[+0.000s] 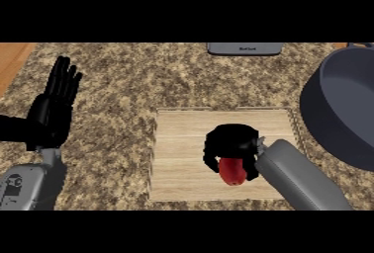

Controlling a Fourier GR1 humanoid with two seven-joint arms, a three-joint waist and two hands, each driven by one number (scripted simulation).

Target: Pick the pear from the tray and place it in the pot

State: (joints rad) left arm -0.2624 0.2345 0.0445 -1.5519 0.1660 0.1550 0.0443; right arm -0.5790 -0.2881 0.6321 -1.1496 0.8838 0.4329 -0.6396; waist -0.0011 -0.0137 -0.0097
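A red pear (pixel 233 171) lies over the wooden tray (pixel 175 148) near its middle, mostly covered by my right hand (pixel 230 141), whose fingers curl down around it. Only the pear's lower end shows below the hand. The dark grey pot (pixel 343 108) stands at the right edge of the view, its rim just beyond the tray's right side. My left hand (pixel 55 104) rests open with fingers up at the left of the counter, away from the tray.
A grey flat device (pixel 244 48) lies at the counter's back edge, above the tray. The speckled stone counter (pixel 131 79) spreads around the tray. A strip of wooden surface (pixel 13 57) shows at the upper left.
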